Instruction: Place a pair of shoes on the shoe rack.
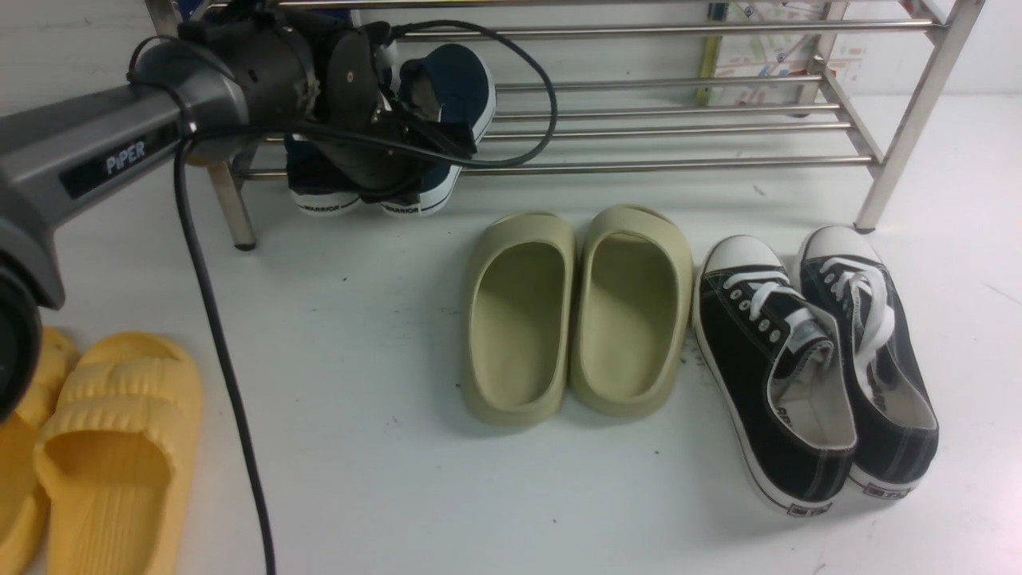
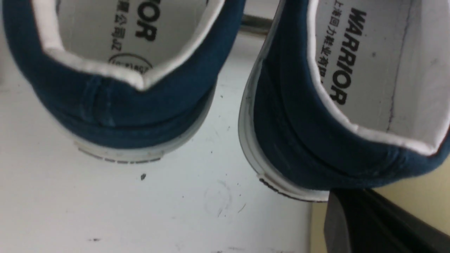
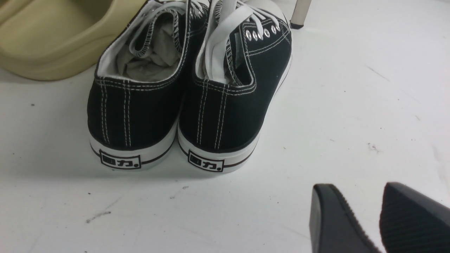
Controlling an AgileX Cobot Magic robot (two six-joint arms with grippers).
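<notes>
- Footwear crowds the white floor (image 1: pixel 359 375) in the front view, with the shoe rack (image 1: pixel 679 166) spanning twelve o'clock, its steel rails running side to side between upright legs.
- At eleven o'clock the navy sneakers (image 1: pixel 467 84) sit on the rack's lower rails, heels (stamped WARRIOR) hanging over the front rail toward the camera. The left gripper (image 1: pixel 431 136) hovers right at their collars with its fingers pressed together; whether any cloth is pinched cannot be told.
- Olive slippers (image 1: pixel 575 311) lie side by side at centre, black sneakers (image 1: pixel 806 367) touch each other at four o'clock, and yellow slippers (image 1: pixel 120 431) sit at eight o'clock.
- Left wrist view: both heels of the navy sneakers (image 2: pixel 116 105) fill the frame, apart from one another and raised above the floor, with a rack rail (image 2: pixel 253 24) visible between them. One dark finger (image 2: pixel 365 225) shows just beside one heel.
- Right wrist view: the right gripper (image 3: pixel 360 191) hangs over bare floor, fingers spread with nothing between them, near but clear of the black sneakers (image 3: pixel 175 112). An olive slipper (image 3: pixel 52 42) sits just beside that pair, and a rack leg (image 3: pixel 300 14) stands beyond the toes.
</notes>
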